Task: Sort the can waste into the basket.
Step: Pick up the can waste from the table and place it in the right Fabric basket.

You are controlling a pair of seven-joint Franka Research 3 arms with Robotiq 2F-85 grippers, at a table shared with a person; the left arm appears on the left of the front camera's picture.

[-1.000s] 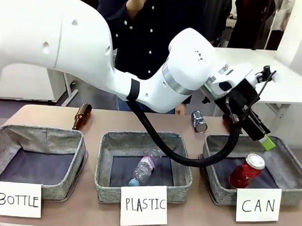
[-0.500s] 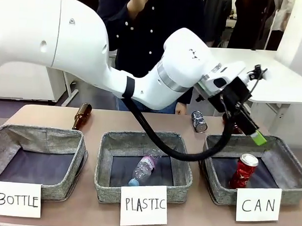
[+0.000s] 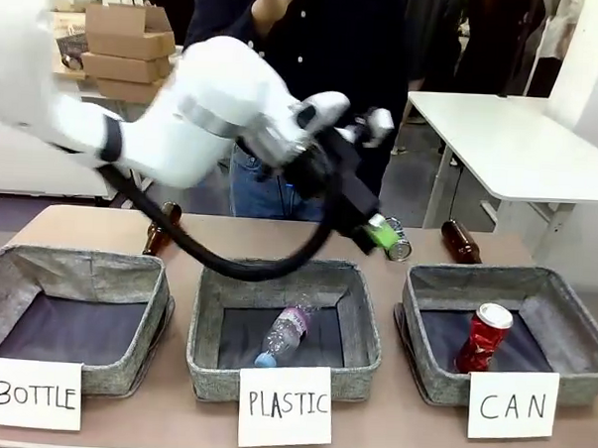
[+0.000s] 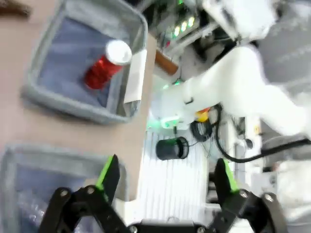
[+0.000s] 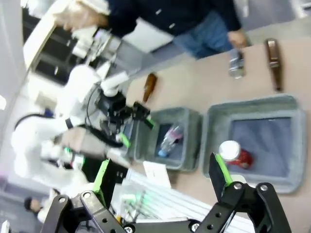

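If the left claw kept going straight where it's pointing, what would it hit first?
The left gripper would probably meet the white ribbed surface beyond the table edge; blur leaves depth unclear.

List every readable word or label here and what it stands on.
"BOTTLE": white card on the left basket.
"PLASTIC": white card on the middle basket.
"CAN": white card on the right basket.
Print on the red can and the silver-grey can: too small to read.
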